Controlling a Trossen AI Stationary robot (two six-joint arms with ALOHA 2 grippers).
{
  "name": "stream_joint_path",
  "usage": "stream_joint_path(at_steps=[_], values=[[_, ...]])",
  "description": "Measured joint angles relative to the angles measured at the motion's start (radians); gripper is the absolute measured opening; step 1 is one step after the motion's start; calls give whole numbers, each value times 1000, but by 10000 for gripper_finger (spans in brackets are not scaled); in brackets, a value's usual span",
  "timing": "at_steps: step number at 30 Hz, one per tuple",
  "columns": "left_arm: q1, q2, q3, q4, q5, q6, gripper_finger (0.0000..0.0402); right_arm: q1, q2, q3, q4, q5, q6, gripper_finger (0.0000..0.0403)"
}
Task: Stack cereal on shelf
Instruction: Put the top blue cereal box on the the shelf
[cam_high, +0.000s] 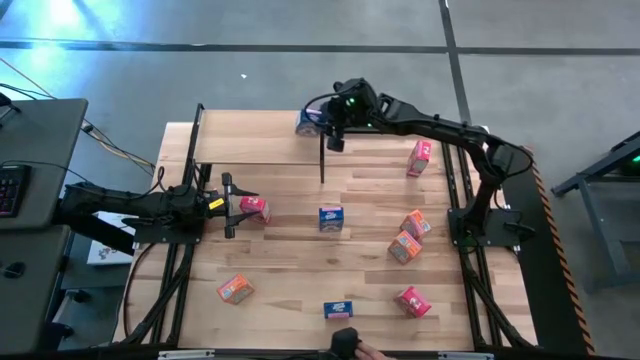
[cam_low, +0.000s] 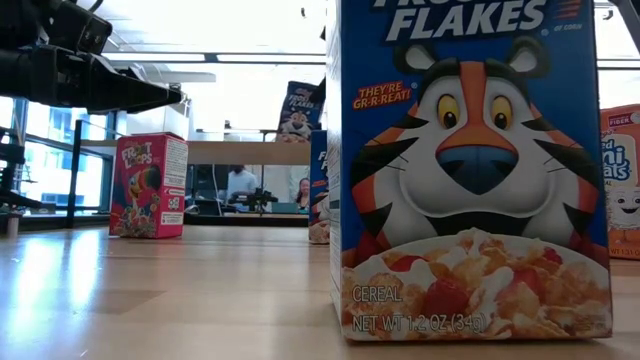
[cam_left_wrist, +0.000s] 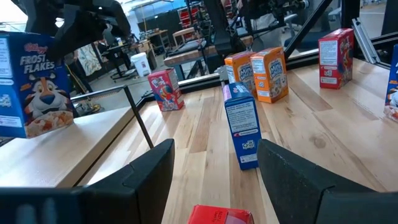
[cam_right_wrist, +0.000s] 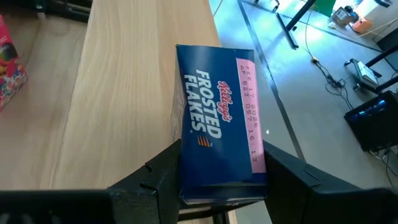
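Reading the high view first: right gripper (cam_high: 322, 122) sits over the far edge of the shelf (cam_high: 270, 140), fingers closed on a blue cereal box (cam_high: 308, 123). Left gripper (cam_high: 232, 205) is raised well above its side of the table, with a pink-red box (cam_high: 255, 208) below its fingertips. I make the right arm the working one; it's the one at the shelf.

Low view: held blue box shows raised in the background, small. I can't judge its gap to the board from here. A big blue box in the foreground blocks most of the rest.

Left wrist view: jaws stand wide apart, gripping nothing. Pink-red box top sits below the fingertips. Another blue box (cam_left_wrist: 241, 127) stands upright farther ahead, roughly on the jaw centreline.

Right wrist view: jaws pinch the blue box across its narrow sides near one end. Its long axis runs straight out from the jaws. Shelf board lies under only part of the box, its edge crossing beneath it. I'd judge the set-down needs margin from that edge.
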Motion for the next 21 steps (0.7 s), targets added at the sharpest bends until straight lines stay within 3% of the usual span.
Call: stream_joint_path(at_steps=[21], values=[[0, 0, 0, 0, 0, 0, 221, 0, 9, 0, 19, -4, 0, 176]])
